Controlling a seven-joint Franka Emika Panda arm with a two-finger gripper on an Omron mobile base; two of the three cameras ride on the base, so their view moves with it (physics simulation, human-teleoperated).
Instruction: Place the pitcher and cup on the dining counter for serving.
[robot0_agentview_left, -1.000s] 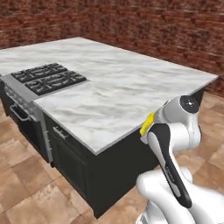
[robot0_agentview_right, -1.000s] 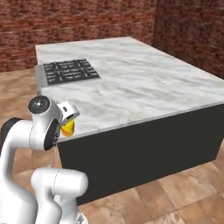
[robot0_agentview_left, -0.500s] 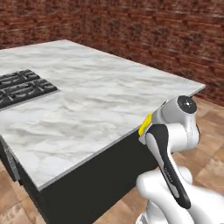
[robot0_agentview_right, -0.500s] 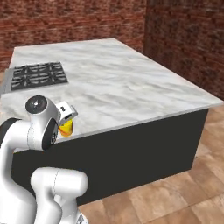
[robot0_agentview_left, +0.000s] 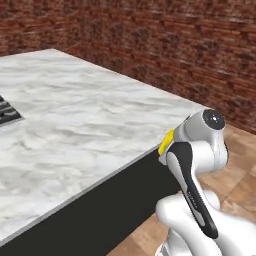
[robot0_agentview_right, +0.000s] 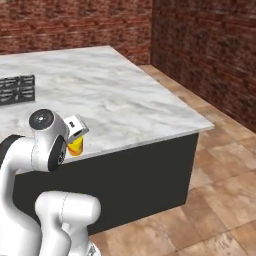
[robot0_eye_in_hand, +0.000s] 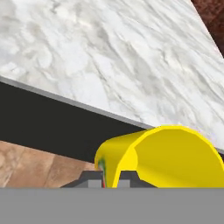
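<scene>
Left base view behind arm, facing forward-down over counter (robot0_agentview_left: 85, 130) near corner, right base view same corner from other side, both share marble top, hand view close above counter (robot0_eye_in_hand: 131, 65) edge, cup (robot0_eye_in_hand: 170, 159) rim filling foreground

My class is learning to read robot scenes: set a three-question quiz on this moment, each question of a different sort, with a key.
1. True or false: the cup already stands on the dining counter.
2. What do the jaws of the gripper hold? A) a pitcher B) the cup C) nothing
3. Fill in: in the right base view the cooktop sits at the counter's far ____ side.

Key: 1 false, it is carried beside the counter's edge. 2 B. 3 left.
</scene>
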